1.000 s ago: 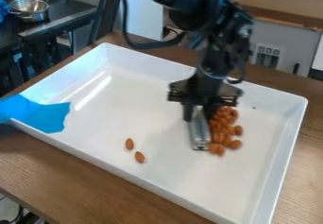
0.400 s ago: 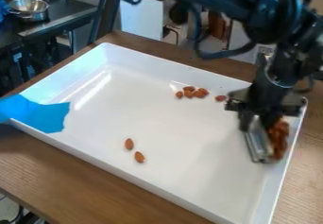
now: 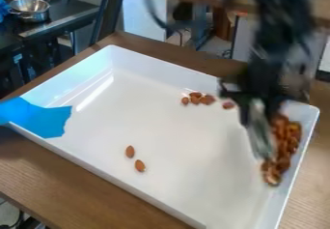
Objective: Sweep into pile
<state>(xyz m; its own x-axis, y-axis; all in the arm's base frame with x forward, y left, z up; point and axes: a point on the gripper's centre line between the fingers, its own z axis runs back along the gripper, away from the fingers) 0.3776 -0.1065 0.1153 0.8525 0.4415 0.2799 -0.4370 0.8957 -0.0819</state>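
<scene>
Change: nut pile [image 3: 281, 146] now spread longer along the 3 o'clock wall of tray [image 3: 161, 71]; tray itself nudged slightly
Meaning: bulk prob gathered, strays still to be swept in
Claw [image 3: 259, 105]: at 2 o'clock, clamped on metal tool [image 3: 260, 135], which is held beside pile
Pile count: too many overlapped to be counted
Far nuts [image 3: 196, 99]: approx 4-5 at 1 o'clock, plus 1 lone nut [image 3: 228, 105] at 2 o'clock
Near nuts [image 3: 140, 165]: 2, btwn 7 and 8 o'clock
Others: 1 tray, 1 tool, 1 blue tape piece [image 3: 48, 118] at 9 o'clock
</scene>
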